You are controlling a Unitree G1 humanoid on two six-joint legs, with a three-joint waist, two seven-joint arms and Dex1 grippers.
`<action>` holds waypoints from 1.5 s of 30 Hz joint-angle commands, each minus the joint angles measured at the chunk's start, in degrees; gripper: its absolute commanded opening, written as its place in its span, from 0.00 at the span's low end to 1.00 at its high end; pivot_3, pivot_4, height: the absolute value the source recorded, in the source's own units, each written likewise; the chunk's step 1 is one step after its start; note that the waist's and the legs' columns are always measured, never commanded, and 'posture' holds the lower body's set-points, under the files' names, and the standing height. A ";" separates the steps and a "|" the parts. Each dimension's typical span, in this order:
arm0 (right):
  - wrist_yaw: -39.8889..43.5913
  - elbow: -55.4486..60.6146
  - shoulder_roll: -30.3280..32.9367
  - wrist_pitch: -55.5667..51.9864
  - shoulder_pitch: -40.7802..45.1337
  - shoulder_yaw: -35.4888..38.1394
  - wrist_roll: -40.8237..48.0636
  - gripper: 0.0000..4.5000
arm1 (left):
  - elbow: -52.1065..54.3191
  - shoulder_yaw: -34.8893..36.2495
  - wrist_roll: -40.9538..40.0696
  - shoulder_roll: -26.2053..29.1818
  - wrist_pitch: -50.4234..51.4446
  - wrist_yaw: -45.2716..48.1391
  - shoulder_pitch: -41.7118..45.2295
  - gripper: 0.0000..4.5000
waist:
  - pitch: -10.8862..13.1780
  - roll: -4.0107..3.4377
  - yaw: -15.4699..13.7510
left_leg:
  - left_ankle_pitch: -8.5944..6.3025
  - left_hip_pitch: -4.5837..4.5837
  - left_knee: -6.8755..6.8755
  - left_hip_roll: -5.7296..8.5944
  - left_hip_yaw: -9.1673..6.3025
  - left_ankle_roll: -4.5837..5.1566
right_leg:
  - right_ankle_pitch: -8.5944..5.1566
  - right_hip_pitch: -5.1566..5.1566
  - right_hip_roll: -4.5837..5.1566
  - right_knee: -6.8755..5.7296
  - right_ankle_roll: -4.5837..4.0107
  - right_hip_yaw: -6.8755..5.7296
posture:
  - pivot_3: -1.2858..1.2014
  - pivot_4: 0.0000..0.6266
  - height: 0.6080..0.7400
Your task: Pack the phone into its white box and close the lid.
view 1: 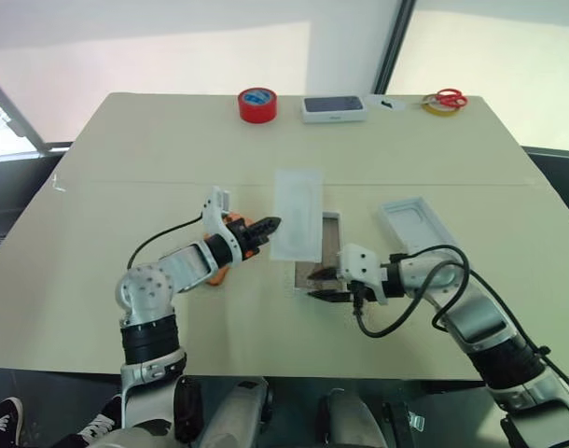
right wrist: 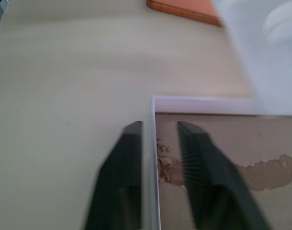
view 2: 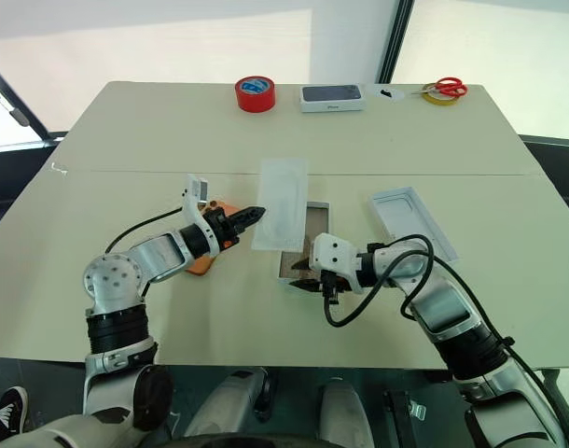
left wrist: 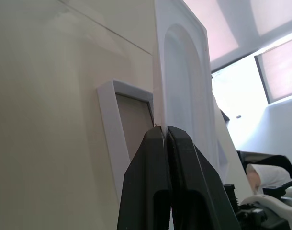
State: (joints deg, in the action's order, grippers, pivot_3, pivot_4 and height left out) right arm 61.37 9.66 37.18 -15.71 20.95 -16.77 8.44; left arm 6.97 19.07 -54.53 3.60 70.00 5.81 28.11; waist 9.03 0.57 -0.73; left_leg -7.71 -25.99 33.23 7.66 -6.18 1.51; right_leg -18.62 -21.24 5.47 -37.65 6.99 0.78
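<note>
Putting the white moulded insert (view 1: 297,214) into the white box (view 2: 308,210) looks like the step in hand. The left gripper (view 1: 269,225) has its jaws shut tight on the insert's near long edge, and the sheet stands out ahead of them, tilted up over the box so that it hides much of the base. In the left wrist view the box's white wall and brownish floor lie just beyond the jaws and below the raised insert, which suggests the sheet is being held up to be set down into the base.

The right gripper (view 1: 323,283) comes in from the other side. Its jaws stand partly open astride the box's thin near wall, one finger outside, one over the scuffed brown floor; they have not closed on it, and they are there at the base while the insert goes in.

The phone (view 1: 214,273) lies on the surface (view 1: 126,149) behind and under the left forearm, well back from the left jaws; in the right wrist view its orange edge sits beyond the right jaws, past the box's far corner. It is not yet packed.

The lid (view 1: 415,225) rests inside-up on the surface, apart from the box and beyond the right forearm, behind the right jaws, parked where it leaves the box open.
</note>
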 commanded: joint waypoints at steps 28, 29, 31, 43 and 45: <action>-0.07 -5.24 11.77 8.45 -6.39 18.93 3.36 0.65 | -5.99 -10.04 5.78 -4.54 -5.71 3.75 0.14 0.14 | 0.04 0.06 -1.42 | -0.03 -0.02 0.01 0.02 0.05 0.05 | -0.02 0.03 0.06 0.10 -0.03 0.02 | 0.52 0.24 1.00; -0.27 -5.32 11.69 8.68 -6.41 18.89 3.19 0.65 | -5.97 -9.78 5.38 -4.79 -5.47 3.97 0.08 0.21 | 0.04 0.06 -1.42 | -0.03 -0.02 0.01 0.02 0.05 0.05 | -0.02 0.04 0.06 0.10 -0.03 0.02 | 0.52 0.24 1.00; -0.45 -5.53 11.62 8.91 -6.41 18.79 3.06 0.65 | -5.66 -10.03 6.14 -4.69 -5.81 3.86 0.01 0.41 | 0.04 0.06 -1.44 | -0.03 -0.02 0.01 0.02 0.05 0.05 | -0.02 0.04 0.06 0.10 -0.03 0.01 | 0.52 0.24 1.00; -3.97 -4.55 4.51 5.21 -1.24 15.81 4.88 0.53 | 6.29 -11.41 9.07 3.82 -12.10 11.32 -2.50 0.76 | 0.04 0.06 -0.96 | -0.01 -0.02 -0.01 0.00 0.04 0.03 | -0.02 0.01 0.03 0.09 -0.03 0.03 | 0.52 0.24 1.00; -6.31 -5.04 1.84 6.50 0.67 13.79 2.23 0.36 | 8.92 -15.96 16.08 10.84 -20.38 17.62 -4.99 0.76 | 0.04 0.06 -0.13 | 0.01 -0.01 -0.05 -0.04 0.05 -0.01 | -0.01 -0.01 0.00 0.09 -0.04 0.04 | 0.52 0.24 1.00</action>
State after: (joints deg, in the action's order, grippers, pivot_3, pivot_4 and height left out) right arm 56.88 3.13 39.65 -10.11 20.33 -2.60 11.49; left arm 12.73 5.17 -42.64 12.00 55.44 19.00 23.88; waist 9.07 0.63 -0.86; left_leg -7.67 -26.00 33.12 7.63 -6.14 1.45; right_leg -18.63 -21.27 5.47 -37.56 6.94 0.81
